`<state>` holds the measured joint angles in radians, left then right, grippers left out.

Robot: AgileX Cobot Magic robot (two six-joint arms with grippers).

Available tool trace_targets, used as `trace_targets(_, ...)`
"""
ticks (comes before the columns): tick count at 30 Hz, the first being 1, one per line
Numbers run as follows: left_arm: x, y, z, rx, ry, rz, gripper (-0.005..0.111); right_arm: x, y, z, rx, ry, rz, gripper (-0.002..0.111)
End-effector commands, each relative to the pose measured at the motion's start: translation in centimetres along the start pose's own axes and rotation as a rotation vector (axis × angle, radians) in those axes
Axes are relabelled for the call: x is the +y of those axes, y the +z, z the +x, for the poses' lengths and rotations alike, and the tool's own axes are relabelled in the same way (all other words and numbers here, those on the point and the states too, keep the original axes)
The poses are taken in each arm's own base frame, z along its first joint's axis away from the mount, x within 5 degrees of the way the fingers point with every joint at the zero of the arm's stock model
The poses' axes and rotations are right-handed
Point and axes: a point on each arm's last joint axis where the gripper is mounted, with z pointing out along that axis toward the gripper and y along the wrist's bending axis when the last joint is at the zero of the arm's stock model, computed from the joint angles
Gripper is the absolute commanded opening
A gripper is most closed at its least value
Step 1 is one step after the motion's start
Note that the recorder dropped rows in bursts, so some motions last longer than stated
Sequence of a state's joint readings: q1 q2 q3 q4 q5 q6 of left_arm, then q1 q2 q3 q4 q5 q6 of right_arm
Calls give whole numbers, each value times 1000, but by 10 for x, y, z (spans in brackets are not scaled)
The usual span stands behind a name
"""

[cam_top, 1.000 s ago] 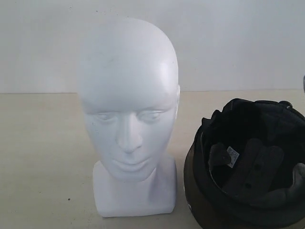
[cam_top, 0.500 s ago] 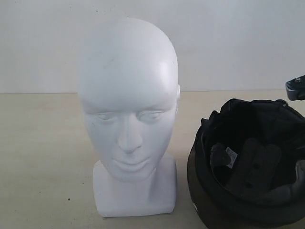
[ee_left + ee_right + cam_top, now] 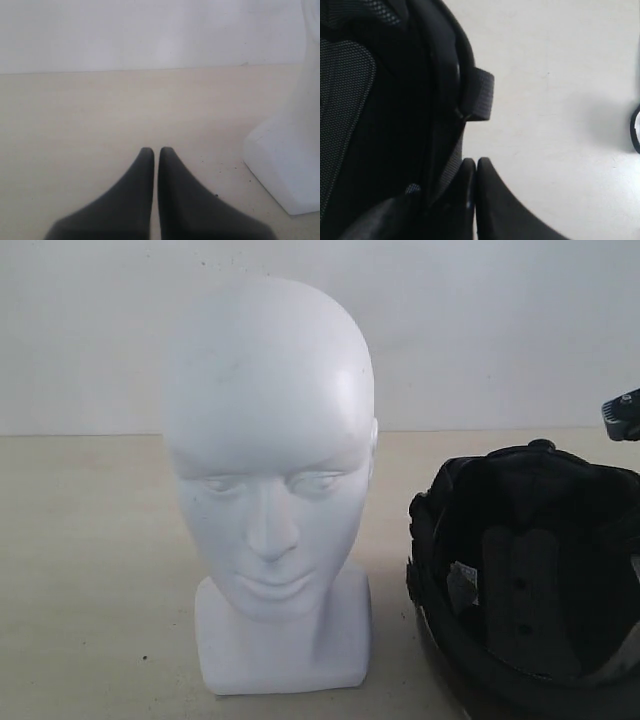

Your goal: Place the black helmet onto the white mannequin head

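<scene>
At four o'clock from the head, helmet: rounded matte black open-face helmet (image 3: pixel 440 570), tipped so its grey padded lining (image 3: pixel 525 600) shows, apart from the head and partly out of frame.
Head: glossy white bald plastic mannequin head (image 3: pixel 268 440), upright on its block base on the pale beige table (image 3: pixel 90 570), crown bare.
Right pincer (image 3: pixel 472 167): clenched tip to tip against the helmet's rim, by a black strap tab (image 3: pixel 480 95). I cannot tell whether webbing is nipped.
Left pincer (image 3: pixel 156 152): clenched, empty, near the head's base.
Step, as judged: turning the helmet.
Doing it well: secure the rim, roll the opening to six o'clock, centre above the crown, lower straight without nudging the head sideways.
</scene>
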<state>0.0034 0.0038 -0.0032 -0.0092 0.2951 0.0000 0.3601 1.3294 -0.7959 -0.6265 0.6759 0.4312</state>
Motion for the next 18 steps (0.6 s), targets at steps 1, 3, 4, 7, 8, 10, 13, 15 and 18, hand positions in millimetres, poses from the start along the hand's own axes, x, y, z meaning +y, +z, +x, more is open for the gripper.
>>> trace_targets(1, 0, 0, 1, 1, 0, 4, 5, -4, -2, -4, -12, -15, 28, 0)
trace_targets(3, 0, 0, 1, 1, 0, 4, 5, -8, -8, -12, -29, -7, 43, 0)
trace_targets(4, 0, 0, 1, 1, 0, 4, 5, -11, -11, -16, -32, 0, 53, 0)
trace_targets(7, 0, 0, 1, 1, 0, 4, 5, -18, -24, -30, -42, 17, 69, 0)
trace_targets(8, 0, 0, 1, 1, 0, 4, 5, -18, -26, -32, -37, 2, 58, 0)
trace_targets(10, 0, 0, 1, 1, 0, 4, 5, -14, -29, -33, -18, -21, 1, 0)
trace_targets(13, 0, 0, 1, 1, 0, 4, 5, -4, -32, -31, 10, -47, -120, 0)
trace_targets(15, 0, 0, 1, 1, 0, 4, 5, 3, -33, -30, 26, -55, -197, 0)
trace_targets(18, 0, 0, 1, 1, 0, 4, 5, 8, -34, -28, 41, -72, -264, 0)
